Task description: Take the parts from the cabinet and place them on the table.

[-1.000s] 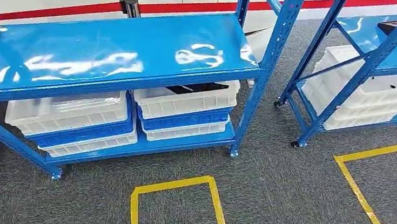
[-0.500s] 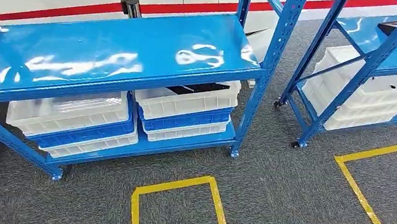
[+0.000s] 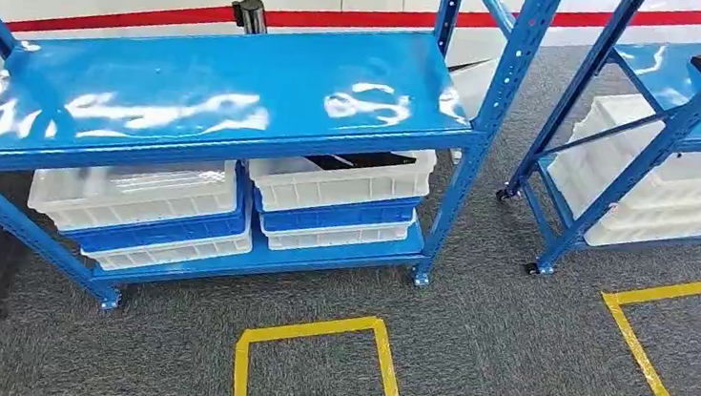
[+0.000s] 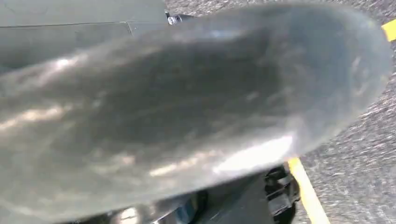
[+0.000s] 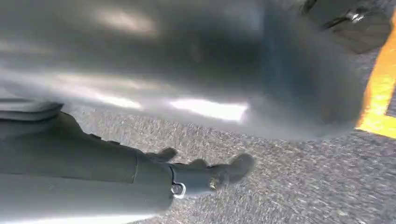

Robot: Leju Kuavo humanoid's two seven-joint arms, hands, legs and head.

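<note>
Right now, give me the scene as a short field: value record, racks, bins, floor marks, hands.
near rack: blue shelving unit, top shelf bare
lower shelf: two stacks of white and blue bins, left stack, right stack
part: dark item in the top bin of the right stack
second rack: to the right, white bins on its lower shelf
floor: grey carpet, yellow tape squares
left hand: blurred, state unclear
right hand: fingers extended, holding nothing
</note>
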